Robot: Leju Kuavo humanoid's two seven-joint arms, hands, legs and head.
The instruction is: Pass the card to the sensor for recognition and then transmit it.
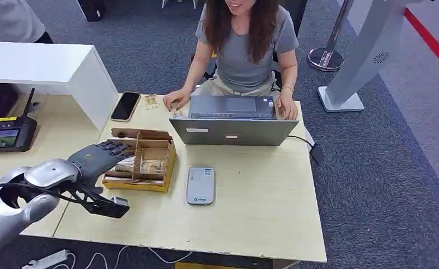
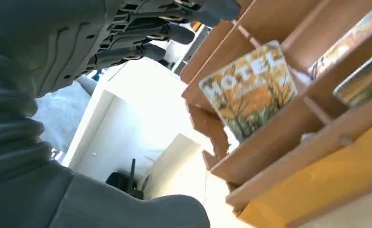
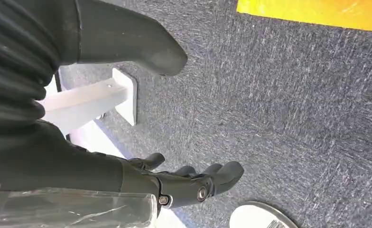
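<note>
1. Left hand reached in from the lower left of the head view, fingers stretched flat and apart over the wooden card box, holding nothing.
2. Card, orange with a hotel print, stood tilted in a box compartment, just beside the fingertips in the left wrist view.
3. Right hand hung over grey carpet, fingers loosely spread, empty.
4. Grey sensor lay at centre, right of the box; a person sat behind the laptop at top centre.

"hotel" reads on the card in the wooden box.
</note>
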